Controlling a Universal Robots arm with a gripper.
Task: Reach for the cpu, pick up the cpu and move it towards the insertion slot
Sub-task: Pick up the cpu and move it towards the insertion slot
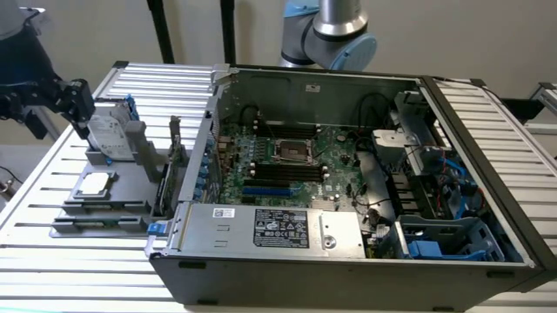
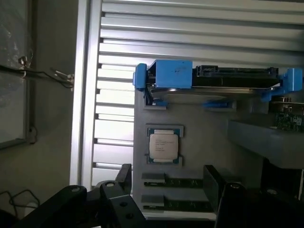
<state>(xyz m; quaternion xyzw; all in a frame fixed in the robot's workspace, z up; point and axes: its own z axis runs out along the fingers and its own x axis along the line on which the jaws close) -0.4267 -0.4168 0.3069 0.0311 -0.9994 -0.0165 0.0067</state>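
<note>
Cpu (image 2: 163, 145) lies flat in the grey tray (image 2: 204, 133) near the hard drive (image 2: 228, 78); light, stiff, probably fragile, best pinched by opposite edges; gripper (image 2: 167, 178) spread wide, empty, apart from it.

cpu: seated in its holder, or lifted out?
Seated. The cpu lies flat in the grey holder; the gripper is open, apart from it.

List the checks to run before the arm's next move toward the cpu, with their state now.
1. cpu lies uncovered in its holder: ok.
2. gripper open and empty: ok.
3. gripper touching the cpu: not ok, apart from it.
4. hard drive clear of the cpu: ok.
5. insertion slot empty: ok.
</note>
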